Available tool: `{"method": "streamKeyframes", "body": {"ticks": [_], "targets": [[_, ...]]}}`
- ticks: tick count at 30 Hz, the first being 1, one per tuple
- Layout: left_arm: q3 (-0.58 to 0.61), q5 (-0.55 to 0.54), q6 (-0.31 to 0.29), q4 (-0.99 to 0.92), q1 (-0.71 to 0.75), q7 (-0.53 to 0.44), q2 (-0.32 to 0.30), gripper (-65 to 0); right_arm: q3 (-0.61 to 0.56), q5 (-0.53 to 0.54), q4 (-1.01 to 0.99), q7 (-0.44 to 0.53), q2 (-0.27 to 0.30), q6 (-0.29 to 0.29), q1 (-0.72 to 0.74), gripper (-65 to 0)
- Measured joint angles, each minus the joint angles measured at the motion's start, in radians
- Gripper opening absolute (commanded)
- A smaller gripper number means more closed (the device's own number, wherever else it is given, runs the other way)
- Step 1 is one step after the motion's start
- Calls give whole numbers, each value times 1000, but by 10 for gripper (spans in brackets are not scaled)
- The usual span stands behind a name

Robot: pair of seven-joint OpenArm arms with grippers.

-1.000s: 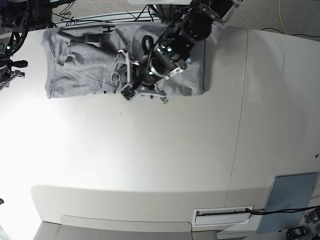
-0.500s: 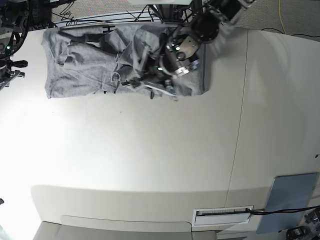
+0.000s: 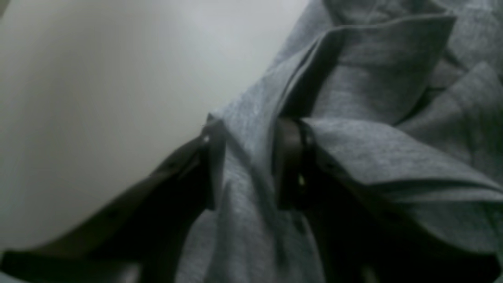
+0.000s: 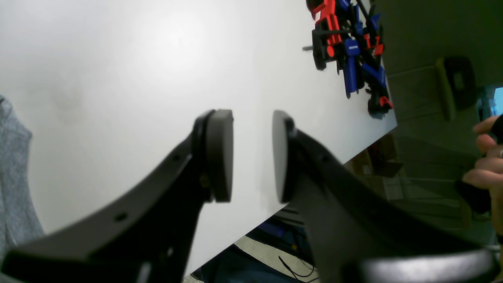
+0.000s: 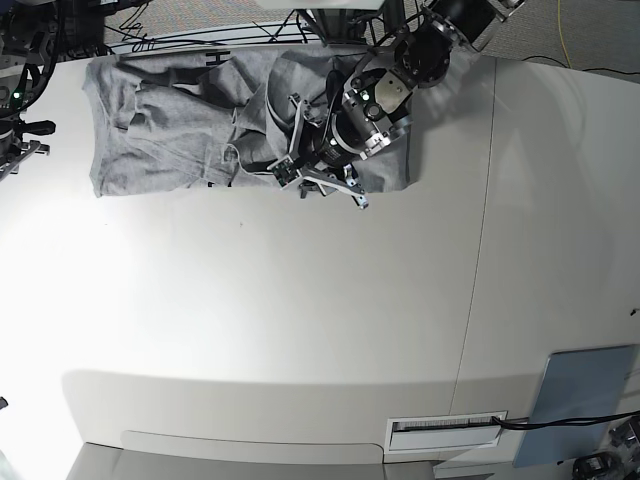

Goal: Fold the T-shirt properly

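The grey T-shirt (image 5: 160, 130) lies crumpled along the far edge of the white table (image 5: 300, 320), with black lettering showing at its top edge. My left gripper (image 5: 305, 180) is raised over the shirt's near hem. In the left wrist view a ridge of T-shirt (image 3: 373, 78) cloth runs between the left gripper's (image 3: 249, 165) two black pads, which stand well apart, so I read it as open. My right gripper (image 4: 251, 157) hangs open over bare table with nothing in it. A corner of the T-shirt (image 4: 11, 188) shows at that view's left edge.
The right arm (image 5: 18, 125) sits at the table's left edge. A pile of red and blue clamps (image 4: 349, 47) lies near a table corner. A person's hand (image 4: 483, 157) shows beyond the table. A grey-blue panel (image 5: 585, 400) lies at the near right.
My left gripper has shifted right along the shirt's near hem and gone from shut to jaws apart. The right arm has not moved.
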Motion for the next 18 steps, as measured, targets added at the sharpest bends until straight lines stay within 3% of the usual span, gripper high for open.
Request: {"method": "streamKeyframes", "body": {"ticks": [3, 6, 8, 11, 14, 18], "targets": [[0, -23, -69, 0, 0, 0, 0, -517, 0, 0, 0, 0, 0, 0, 0, -477], [0, -65, -80, 0, 3, 0, 0, -517, 0, 0, 0, 0, 0, 0, 0, -477], [0, -66, -64, 0, 5, 0, 0, -539, 0, 0, 0, 0, 0, 0, 0, -477], [0, -64, -43, 0, 4, 0, 0, -650, 0, 0, 0, 0, 0, 0, 0, -477], [0, -67, -39, 0, 5, 0, 1, -650, 0, 0, 0, 0, 0, 0, 0, -477], [0, -82, 26, 0, 6, 0, 18, -650, 0, 0, 0, 0, 0, 0, 0, -477]]}}
